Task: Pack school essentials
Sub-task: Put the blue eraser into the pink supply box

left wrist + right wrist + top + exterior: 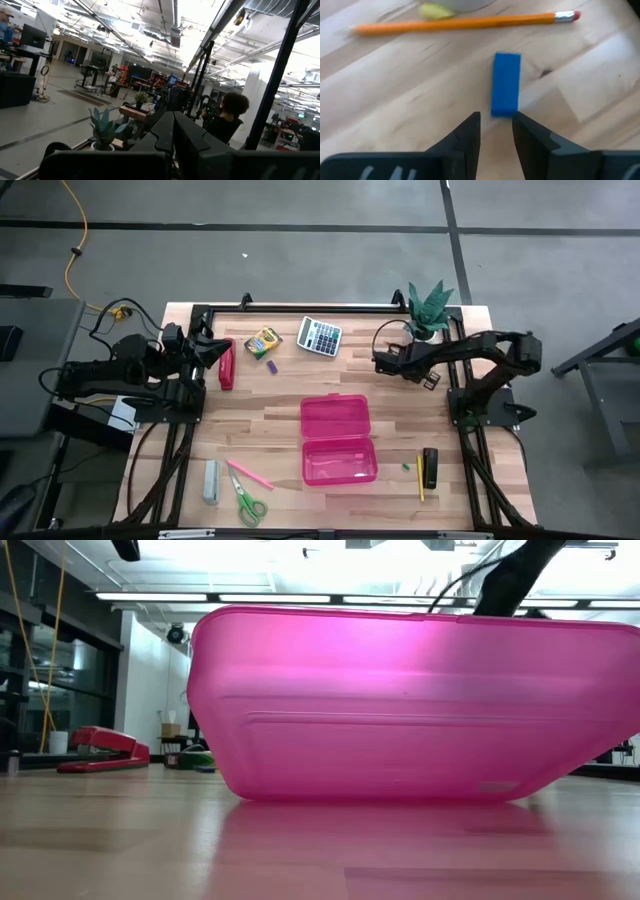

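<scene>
Hovering low over the table, right gripper has fingers narrowly parted, empty, tips just short of the blue eraser. Orange pencil lies just beyond it. Left gripper parked far left by the red stapler, fingers pressed together.

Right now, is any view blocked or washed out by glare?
Low view: the pink case fills most of it, with ceiling lights blown out above. Left wrist view: bright ceiling glare over the room. Right wrist view: even light on the blue eraser and orange pencil ahead of the right tool. High view: even, no glare.
</scene>
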Action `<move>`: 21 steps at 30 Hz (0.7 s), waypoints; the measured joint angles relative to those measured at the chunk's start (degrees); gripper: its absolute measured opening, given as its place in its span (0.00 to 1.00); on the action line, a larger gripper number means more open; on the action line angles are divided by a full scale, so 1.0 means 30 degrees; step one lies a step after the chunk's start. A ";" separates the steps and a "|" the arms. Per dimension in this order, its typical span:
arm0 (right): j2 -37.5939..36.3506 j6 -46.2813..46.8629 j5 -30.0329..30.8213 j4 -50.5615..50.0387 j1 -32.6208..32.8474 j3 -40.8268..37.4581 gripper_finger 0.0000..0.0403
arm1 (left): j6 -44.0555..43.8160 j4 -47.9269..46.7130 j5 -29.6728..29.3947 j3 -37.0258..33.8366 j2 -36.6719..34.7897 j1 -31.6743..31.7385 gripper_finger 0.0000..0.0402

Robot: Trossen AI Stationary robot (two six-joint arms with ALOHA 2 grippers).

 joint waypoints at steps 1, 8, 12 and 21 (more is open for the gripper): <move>-0.0485 -0.0272 0.0010 -0.0023 0.0325 0.0000 0.25 | -0.0003 0.0000 0.0000 0.0000 0.0000 -0.0004 0.00; -0.3839 -0.1980 -0.0543 -0.0062 0.2883 0.0007 0.25 | -0.0005 0.0000 0.0000 0.0000 0.0000 -0.0007 0.00; -0.5348 -0.2395 -0.0230 -0.1302 0.3995 0.0044 0.25 | -0.0005 0.0000 0.0000 0.0000 0.0000 -0.0001 0.00; -0.5214 0.0846 0.1418 -0.2186 0.4147 -0.1228 0.26 | -0.0004 0.0000 0.0000 0.0000 0.0000 -0.0004 0.00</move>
